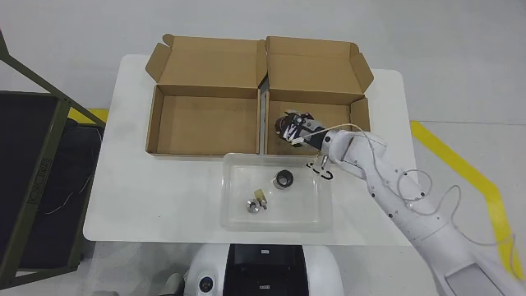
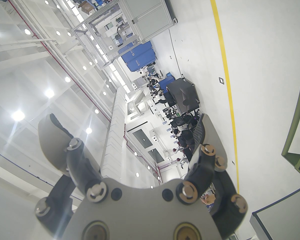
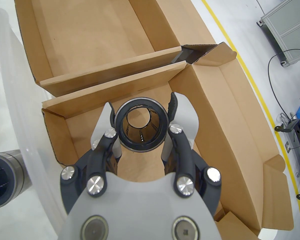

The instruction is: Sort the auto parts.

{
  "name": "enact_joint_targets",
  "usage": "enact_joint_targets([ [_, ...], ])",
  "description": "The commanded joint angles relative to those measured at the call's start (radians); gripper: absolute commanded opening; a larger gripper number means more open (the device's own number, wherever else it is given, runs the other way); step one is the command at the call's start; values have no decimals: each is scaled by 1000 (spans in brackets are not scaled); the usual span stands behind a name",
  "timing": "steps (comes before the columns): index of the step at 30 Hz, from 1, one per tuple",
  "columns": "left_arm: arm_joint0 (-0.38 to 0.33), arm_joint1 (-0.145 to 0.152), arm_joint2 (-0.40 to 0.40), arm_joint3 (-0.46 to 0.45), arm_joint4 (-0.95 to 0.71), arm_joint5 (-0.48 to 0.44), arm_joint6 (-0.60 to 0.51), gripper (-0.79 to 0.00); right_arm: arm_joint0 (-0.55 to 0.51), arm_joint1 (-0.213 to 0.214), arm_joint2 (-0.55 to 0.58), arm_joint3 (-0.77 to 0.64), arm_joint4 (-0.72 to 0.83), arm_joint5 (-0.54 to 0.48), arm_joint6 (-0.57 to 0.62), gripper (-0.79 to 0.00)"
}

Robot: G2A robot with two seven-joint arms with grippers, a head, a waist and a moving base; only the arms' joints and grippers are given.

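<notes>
My right gripper (image 3: 142, 109) (image 1: 294, 128) is shut on a metal cylindrical bearing (image 3: 142, 124) with a black end ring. It holds the bearing above the near left corner of the right cardboard box (image 1: 355, 119) (image 3: 240, 126). The left cardboard box (image 1: 201, 125) (image 3: 85, 31) looks bare inside. In the clear plastic tray (image 1: 316, 214) lie a second bearing (image 1: 284, 179) (image 3: 5, 178) and a small metal and cream part (image 1: 256, 204). My left gripper (image 2: 126, 126) is open, holds nothing and points out across the hall.
Both boxes stand side by side at the back of the white table (image 1: 123, 173), lids folded back. The tray sits in front of them near the table's front edge. A dark cart (image 1: 33, 181) stands left of the table.
</notes>
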Motion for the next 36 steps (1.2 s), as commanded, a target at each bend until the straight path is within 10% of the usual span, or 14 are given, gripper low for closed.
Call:
enact_joint_targets([
  [1, 0, 0, 0, 0, 0, 0, 0, 0, 10, -5, -7, 22, -1, -1, 4, -785],
  [7, 0, 0, 0, 0, 0, 0, 0, 0, 32, -19, -25, 60, -10, -9, 23, -776],
  [13, 0, 0, 0, 0, 0, 0, 0, 0, 42, -28, -29, 84, -10, -11, 24, -265],
  [16, 0, 0, 0, 0, 0, 0, 0, 0, 47, -32, -27, 89, -11, -10, 21, -145],
  [36, 0, 0, 0, 0, 0, 0, 0, 0, -80, 1, 109, -235, 2, -45, 53, -62],
])
